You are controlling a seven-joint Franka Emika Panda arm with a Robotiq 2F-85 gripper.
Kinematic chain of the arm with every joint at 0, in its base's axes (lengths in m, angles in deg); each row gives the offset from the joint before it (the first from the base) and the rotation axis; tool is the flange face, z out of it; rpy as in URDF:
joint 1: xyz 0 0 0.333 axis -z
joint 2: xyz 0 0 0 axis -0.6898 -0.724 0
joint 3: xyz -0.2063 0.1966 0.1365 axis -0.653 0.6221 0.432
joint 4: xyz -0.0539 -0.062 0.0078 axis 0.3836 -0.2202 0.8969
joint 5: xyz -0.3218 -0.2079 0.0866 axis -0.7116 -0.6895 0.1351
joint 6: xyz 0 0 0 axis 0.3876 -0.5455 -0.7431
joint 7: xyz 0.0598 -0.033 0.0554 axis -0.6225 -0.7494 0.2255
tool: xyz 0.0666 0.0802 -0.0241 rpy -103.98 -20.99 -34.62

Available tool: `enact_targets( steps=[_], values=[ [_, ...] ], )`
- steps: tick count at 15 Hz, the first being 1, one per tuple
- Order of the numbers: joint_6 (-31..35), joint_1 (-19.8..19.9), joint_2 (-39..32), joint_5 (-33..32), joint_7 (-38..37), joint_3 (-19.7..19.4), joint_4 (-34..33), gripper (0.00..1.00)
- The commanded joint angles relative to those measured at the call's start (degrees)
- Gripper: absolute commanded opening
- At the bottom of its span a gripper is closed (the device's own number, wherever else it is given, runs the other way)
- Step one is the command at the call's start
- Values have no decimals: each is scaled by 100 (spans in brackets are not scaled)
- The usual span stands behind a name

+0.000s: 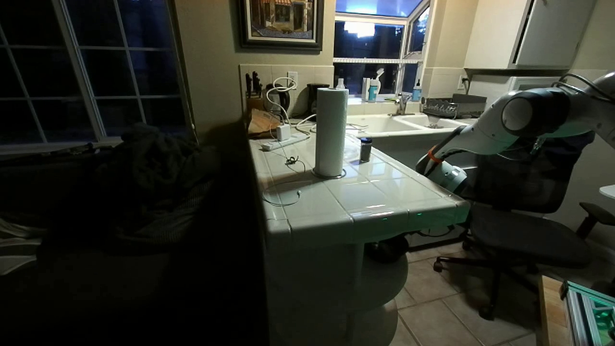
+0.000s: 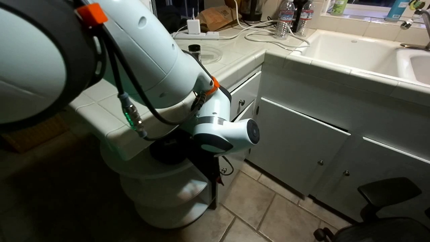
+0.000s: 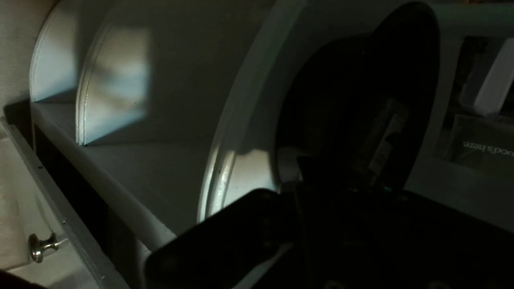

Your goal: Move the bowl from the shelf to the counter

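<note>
Right now, closing dark fingers (image 3: 315,170) just at the black bowl (image 3: 355,96) sitting on the rounded top shelf (image 2: 131,163) beneath the tiled table (image 1: 384,192), and, in such deep shadow, leaving grasping or not impossible to tell.

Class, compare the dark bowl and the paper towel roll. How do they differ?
Colour: the bowl is black or very dark; the paper towel roll is white.
Shape: the bowl is low and hollow; the paper towel roll is tall and upright.
Place: the paper towel roll stands on the counter; the bowl is lower, at the shelf.
Both look round.
</note>
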Motion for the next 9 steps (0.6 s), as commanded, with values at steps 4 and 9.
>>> enact_targets(
  steps=[4, 9],
  values=[
    [-311, -76, 34, -221, -124, -129, -45, 2],
    [-1094, 130, 256, -497, -30, -252, -47, 2]
  ],
)
